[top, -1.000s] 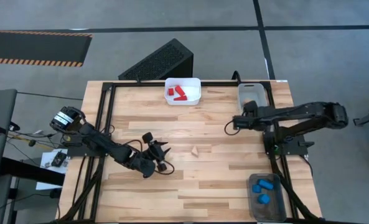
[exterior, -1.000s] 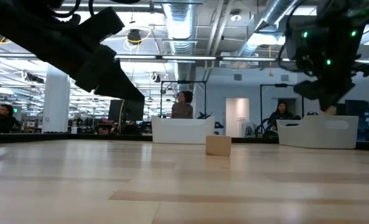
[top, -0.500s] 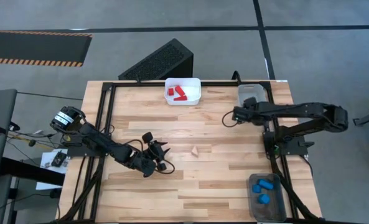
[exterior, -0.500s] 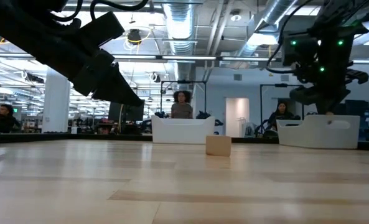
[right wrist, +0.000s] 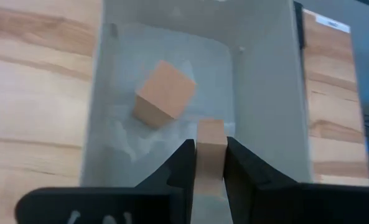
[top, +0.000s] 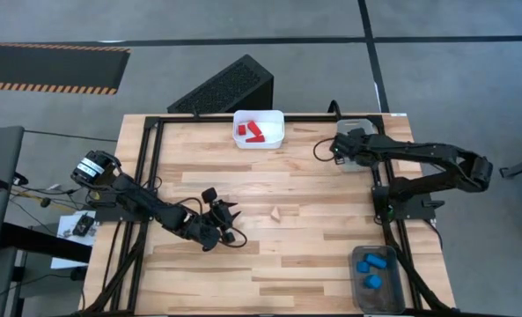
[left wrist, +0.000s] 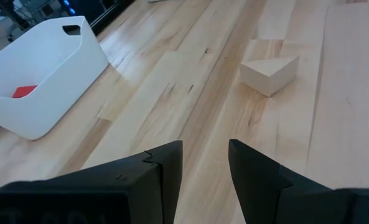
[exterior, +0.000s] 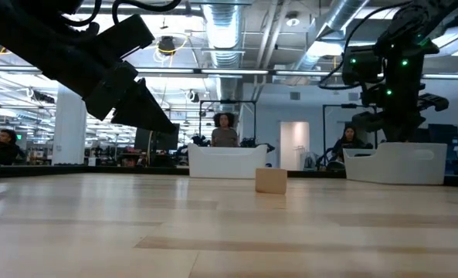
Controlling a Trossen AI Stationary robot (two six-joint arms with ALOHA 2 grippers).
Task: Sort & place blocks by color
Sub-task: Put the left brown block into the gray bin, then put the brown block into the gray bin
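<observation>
So the right gripper (right wrist: pixel 208 163) is over the clear bin (top: pixel 359 132) at the far right corner of the table (top: pixel 313 255), and it's pinching a small natural-wood bar (right wrist: pixel 211 146) between its fingers, jaws closed down narrow on it. The bar sits right above the bin floor in the right wrist view. Another wood cube (right wrist: pixel 164 93) is already lying in that same bin, tilted on the bottom, just beside the held bar but not touching the fingers.

The left gripper (left wrist: pixel 204 165) is over on the near left part of the table, hovering low with a narrow gap between its fingers and nothing in it. The wood wedge (left wrist: pixel 269 73) sits on the bare table a little ahead of it, toward the middle of the table, clearly apart from the fingertips.

Red blocks (top: pixel 252 132) are in the white bin (top: pixel 259 115) at the far edge, middle. Blue blocks (top: pixel 372 262) are in the grey bin (top: pixel 377 299) at the near right corner.

In the low view a couple of people show in the room behind the table. No readable labels or writing anywhere that I can make out. There's a small pale sticker on the table edge near the clear bin, but it's too blurry to read.
</observation>
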